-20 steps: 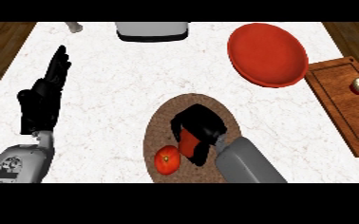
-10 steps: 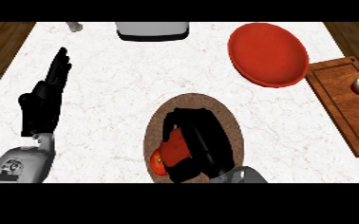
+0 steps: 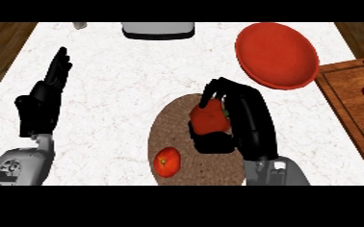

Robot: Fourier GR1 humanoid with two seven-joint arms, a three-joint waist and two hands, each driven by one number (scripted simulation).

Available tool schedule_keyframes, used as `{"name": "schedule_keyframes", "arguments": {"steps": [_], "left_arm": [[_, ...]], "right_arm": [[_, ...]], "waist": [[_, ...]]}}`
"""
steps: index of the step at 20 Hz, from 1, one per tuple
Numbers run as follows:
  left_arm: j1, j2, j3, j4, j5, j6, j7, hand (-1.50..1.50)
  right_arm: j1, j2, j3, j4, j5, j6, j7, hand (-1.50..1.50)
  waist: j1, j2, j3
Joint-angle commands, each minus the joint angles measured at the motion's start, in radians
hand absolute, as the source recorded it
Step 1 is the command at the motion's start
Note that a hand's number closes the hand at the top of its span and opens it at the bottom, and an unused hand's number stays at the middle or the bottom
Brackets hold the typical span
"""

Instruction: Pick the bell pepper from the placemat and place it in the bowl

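Writing: no words or brand marks can be read on anything here.
Bench: the bench [image 3: 135, 77] has a white, marbled top, with brown wood showing at its far left and far right edges.
Mat: a round brown placemat [image 3: 181, 120] lies near the middle, close to the near edge.
Pepper: the red bell pepper [image 3: 210, 119] is over the right part of the placemat, inside the right hand. I cannot tell if it is touching the mat or is lifted off it.
Right hand: the right hand [image 3: 238, 120] comes in from the near edge. Its fingers [image 3: 213, 89] curl over the far side of the pepper and its thumb [image 3: 210, 142] is on the near side, so it is pinching the pepper.
Tomato: a small red tomato [image 3: 167, 161] lies on the near left part of the placemat, apart from the hand.
Bowl: the red bowl [image 3: 276, 54] sits far and to the right, well apart from the pepper.
Board: a brown wooden board [image 3: 344, 96] lies at the right edge, just beside the bowl.
Left hand: the left hand [image 3: 43, 101] rests at the left side with its fingers straight and pointing far, holding nothing.
Far things: a grey and white box [image 3: 158, 30] sits at the far edge, and a small grey thing [image 3: 80, 25] is to its left.
Change: half a second ago the right hand was lower on the mat and partly hid the pepper. Now it has moved farther and a bit right, and the pepper shows in it. The tomato has come into full sight again. The left hand has stayed where it was.
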Motion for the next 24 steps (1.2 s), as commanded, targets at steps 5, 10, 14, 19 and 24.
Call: {"name": "schedule_keyframes", "arguments": {"steps": [5,10,14,19,24], "left_arm": [[-0.039,-0.041,-0.020,-0.001,-0.039,0.015,0.028,0.00],[-0.049,-0.044,-0.019,0.000,-0.042,0.000,0.050,0.00],[-0.043,0.000,0.024,-0.007,-0.006,-0.053,0.035,0.00],[-0.041,-0.067,-0.042,-0.039,-0.068,0.007,0.045,0.00],[-0.035,-0.069,-0.040,-0.066,-0.072,0.004,0.059,0.00]], "right_arm": [[-0.099,-0.099,-0.341,0.230,-0.158,-0.100,-0.276,1.50],[-0.277,-0.147,-0.457,0.500,-0.158,-0.152,-0.385,1.50],[-0.295,-0.221,-0.531,0.698,-0.147,-0.228,-0.535,1.50],[-0.389,-0.307,-0.570,0.980,-0.051,-0.342,-0.642,1.50],[-0.520,-0.338,-0.632,1.266,-0.040,-0.458,-0.748,1.50]], "waist": [[0.008,0.006,0.001],[0.019,0.007,0.001],[0.023,0.008,0.001],[0.045,0.017,0.002],[0.058,0.019,0.002]]}}
